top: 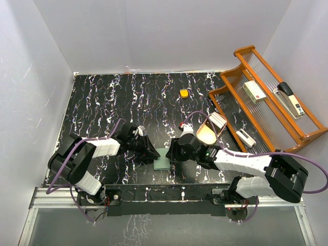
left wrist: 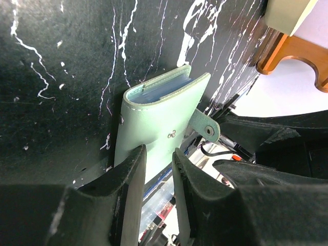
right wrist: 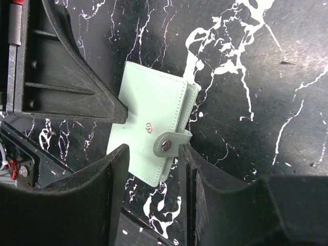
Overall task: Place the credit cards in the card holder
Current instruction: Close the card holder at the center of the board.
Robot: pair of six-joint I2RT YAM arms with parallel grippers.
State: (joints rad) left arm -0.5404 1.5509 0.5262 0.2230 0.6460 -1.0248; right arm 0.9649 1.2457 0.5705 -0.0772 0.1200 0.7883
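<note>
Where the top view looked down, I found the holder [top: 163,160] folded on the table [top: 102,102] between my left gripper [top: 153,155] and right gripper [top: 172,154]. Left wrist: my fingers [left wrist: 134,174] stood narrowly apart, tips at its edge, pinching nothing. Right wrist: my fingers [right wrist: 115,174] were spread, straddling the snap tab [right wrist: 169,143].

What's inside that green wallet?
Through the open edge of the card holder, pale bluish clear pockets peek out. What they hold cannot be seen; the folded cover hides the rest.
</note>
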